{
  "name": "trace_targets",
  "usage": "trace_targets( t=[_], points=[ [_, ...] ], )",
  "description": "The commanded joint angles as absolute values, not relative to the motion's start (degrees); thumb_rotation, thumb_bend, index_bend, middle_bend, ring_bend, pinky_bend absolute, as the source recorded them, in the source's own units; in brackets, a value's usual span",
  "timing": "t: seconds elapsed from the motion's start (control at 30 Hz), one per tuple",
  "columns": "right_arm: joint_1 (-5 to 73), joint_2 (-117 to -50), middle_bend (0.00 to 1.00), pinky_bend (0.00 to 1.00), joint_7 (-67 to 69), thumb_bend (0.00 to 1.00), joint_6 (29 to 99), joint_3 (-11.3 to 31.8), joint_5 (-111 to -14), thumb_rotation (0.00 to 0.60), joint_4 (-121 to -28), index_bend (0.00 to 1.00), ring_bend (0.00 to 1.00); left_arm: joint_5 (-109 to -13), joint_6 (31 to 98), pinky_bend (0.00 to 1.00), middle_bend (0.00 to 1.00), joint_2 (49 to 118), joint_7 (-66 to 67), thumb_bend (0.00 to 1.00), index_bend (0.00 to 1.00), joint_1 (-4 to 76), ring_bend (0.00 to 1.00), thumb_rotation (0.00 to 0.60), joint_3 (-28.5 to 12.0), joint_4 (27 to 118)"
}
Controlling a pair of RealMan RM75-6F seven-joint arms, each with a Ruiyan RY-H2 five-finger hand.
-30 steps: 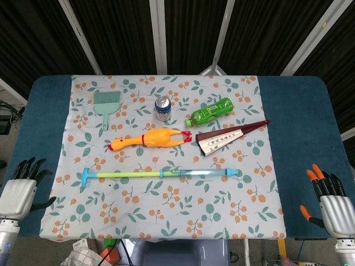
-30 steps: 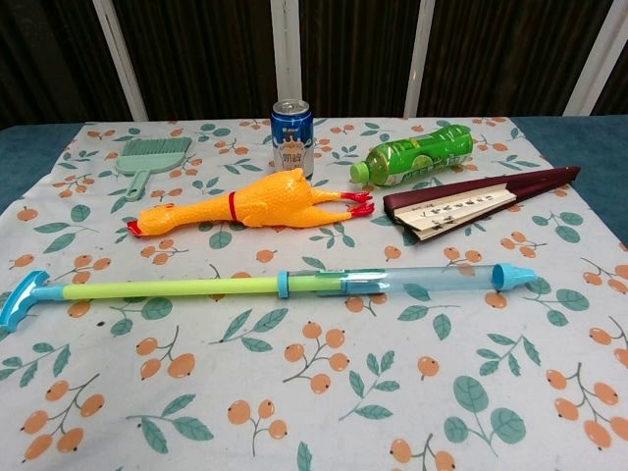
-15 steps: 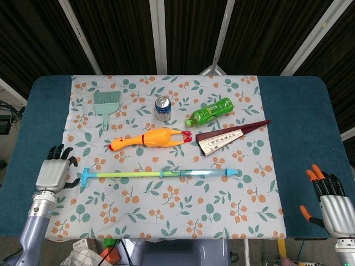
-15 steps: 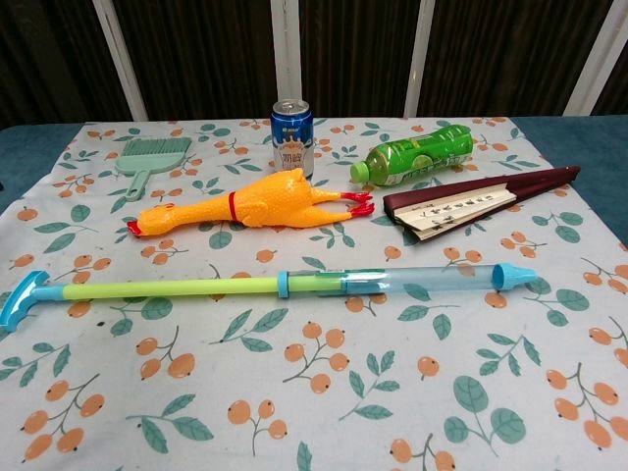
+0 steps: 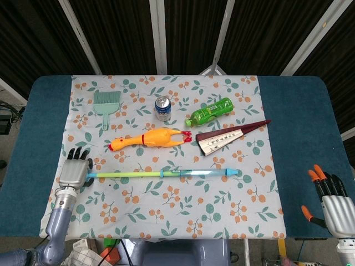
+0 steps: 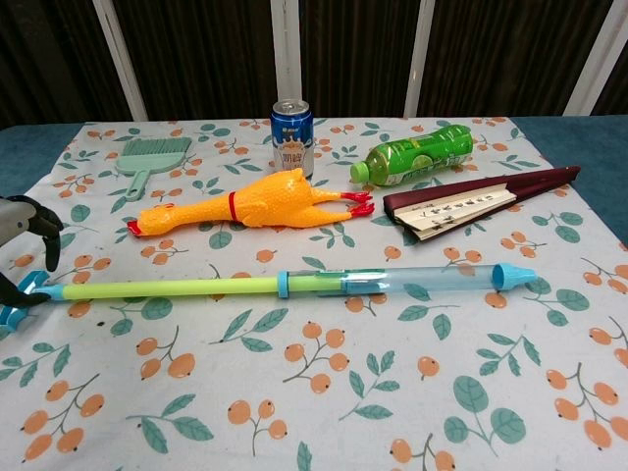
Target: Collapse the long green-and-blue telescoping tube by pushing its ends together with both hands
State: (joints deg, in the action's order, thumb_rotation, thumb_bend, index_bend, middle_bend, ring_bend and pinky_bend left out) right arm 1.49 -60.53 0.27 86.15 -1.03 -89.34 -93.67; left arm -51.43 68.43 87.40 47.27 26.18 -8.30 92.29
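Observation:
The telescoping tube (image 5: 144,174) lies stretched out left to right across the floral cloth, with a green rod (image 6: 177,288) on the left and a clear blue barrel (image 6: 422,279) on the right. My left hand (image 5: 74,170) sits at the tube's left end, its fingers spread over the blue T-handle and hiding most of it. The chest view shows that left hand (image 6: 22,226) at the left edge, just above the handle (image 6: 14,312); no grip is visible. My right hand (image 5: 333,200) hovers at the table's near right corner, fingers apart, far from the tube's blue right cap (image 5: 233,172).
Behind the tube lie a yellow rubber chicken (image 5: 150,137), a folded fan (image 5: 227,137), a green bottle (image 5: 209,111), a blue can (image 5: 162,107) and a green brush (image 5: 105,103). Bare blue tabletop (image 5: 299,127) flanks the cloth on both sides.
My left hand has moved from the near left corner forward and to the right, up to the tube's left handle. The right hand and the tube have stayed where they were.

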Motion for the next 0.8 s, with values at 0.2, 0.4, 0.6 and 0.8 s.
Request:
trace_targets(
  t=[0.2, 0.4, 0.6, 0.8],
  points=[
    [1.3, -60.3, 0.00, 0.00, 0.7, 0.34, 85.9, -1.0, -89.3, 0.600, -94.0, 0.00, 0.00, -50.7, 68.8, 0.02, 0.14, 88.7, 47.6, 0.40, 0.48, 27.3, 0.00, 0.600, -7.5, 91.5],
    [1.2, -60.2, 0.00, 0.00, 0.9, 0.34, 85.8, -1.0, -89.3, 0.600, -94.1, 0.00, 0.00, -50.4, 69.2, 0.02, 0.14, 89.1, 47.8, 0.41, 0.49, 27.8, 0.00, 0.600, -6.8, 91.5],
    [1.2, -60.1, 0.00, 0.00, 1.2, 0.34, 85.6, -0.9, -89.3, 0.600, -94.2, 0.00, 0.00, -50.0, 69.3, 0.02, 0.14, 89.2, 47.7, 0.44, 0.49, 28.2, 0.00, 0.600, -6.4, 91.2],
    [1.1, -60.0, 0.00, 0.00, 1.2, 0.34, 85.5, -0.8, -89.2, 0.600, -94.3, 0.00, 0.00, -49.5, 69.2, 0.02, 0.14, 89.4, 47.5, 0.44, 0.49, 28.5, 0.00, 0.600, -5.9, 90.8]
  ],
)
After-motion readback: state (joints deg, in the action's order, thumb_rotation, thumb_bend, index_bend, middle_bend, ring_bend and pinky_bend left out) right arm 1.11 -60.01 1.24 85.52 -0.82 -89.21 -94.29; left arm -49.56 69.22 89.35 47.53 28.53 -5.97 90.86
